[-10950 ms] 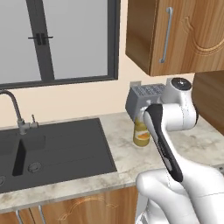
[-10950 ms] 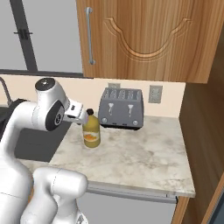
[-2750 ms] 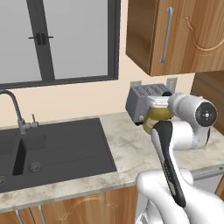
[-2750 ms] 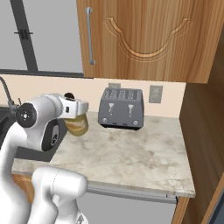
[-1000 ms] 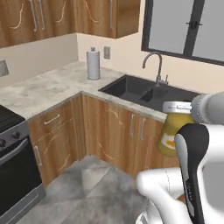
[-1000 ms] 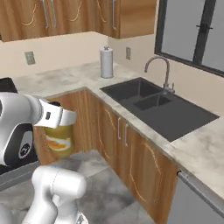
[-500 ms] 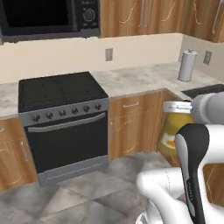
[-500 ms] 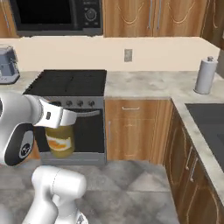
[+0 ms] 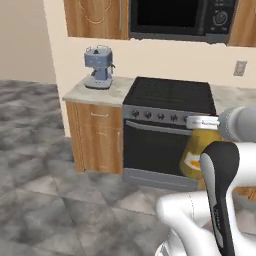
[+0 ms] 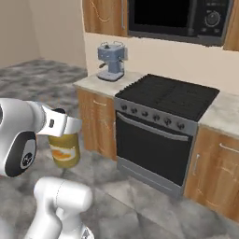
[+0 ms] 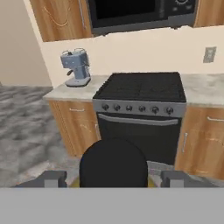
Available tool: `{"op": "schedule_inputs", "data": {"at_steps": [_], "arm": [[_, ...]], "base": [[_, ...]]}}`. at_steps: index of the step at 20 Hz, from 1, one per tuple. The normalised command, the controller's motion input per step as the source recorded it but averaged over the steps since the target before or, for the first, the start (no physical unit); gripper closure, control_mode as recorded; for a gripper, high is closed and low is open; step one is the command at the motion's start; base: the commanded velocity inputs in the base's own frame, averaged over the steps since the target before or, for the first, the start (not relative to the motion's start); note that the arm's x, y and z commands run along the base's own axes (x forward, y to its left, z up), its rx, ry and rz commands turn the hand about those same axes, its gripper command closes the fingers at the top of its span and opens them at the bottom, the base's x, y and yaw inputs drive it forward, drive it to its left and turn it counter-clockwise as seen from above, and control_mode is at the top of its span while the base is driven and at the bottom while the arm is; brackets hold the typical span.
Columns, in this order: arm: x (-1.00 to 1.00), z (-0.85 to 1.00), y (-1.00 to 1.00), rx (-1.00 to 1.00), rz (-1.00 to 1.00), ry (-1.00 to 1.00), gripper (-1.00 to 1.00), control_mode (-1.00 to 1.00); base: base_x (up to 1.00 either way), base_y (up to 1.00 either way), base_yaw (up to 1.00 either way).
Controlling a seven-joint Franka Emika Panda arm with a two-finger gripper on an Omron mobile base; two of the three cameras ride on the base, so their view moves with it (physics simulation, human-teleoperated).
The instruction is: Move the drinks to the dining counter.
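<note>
Tool [image 10: 65, 128] clamped on the large orange-juice bottle with black cap [image 10: 64, 150], fingers gripping it near the top; bottle upright, carried in the air above the grey stone-pattern floor [image 9: 45, 200]. From the hand camera the black cap [image 11: 113, 164] sits between the finger tips [image 11: 51, 178]. Straight ahead: black oven range with a knob row [image 11: 140, 109], black microwave [image 11: 140, 15] above it, blue-grey coffee machine [image 9: 98, 67] on the marble counter [image 9: 102, 91] to its left, wooden cabinets [image 9: 97, 137] below.
</note>
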Motion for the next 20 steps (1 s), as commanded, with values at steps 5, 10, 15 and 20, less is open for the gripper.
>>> {"op": "schedule_inputs", "data": {"at_steps": [5, 10, 15, 20], "arm": [[0.00, 0.00, 0.00, 0.00, 0.00, 0.00, 1.00, 1.00], [0.00, 0.00, 0.00, 0.00, 0.00, 0.00, 1.00, 1.00], [0.00, 0.00, 0.00, 0.00, 0.00, 0.00, 1.00, 1.00], [0.00, 0.00, 0.00, 0.00, 0.00, 0.00, 1.00, 1.00]], "base": [[0.00, 0.00, 0.89], [0.00, 0.00, 0.89], [0.03, 0.00, 0.85], [0.11, 0.12, 0.78]]}}
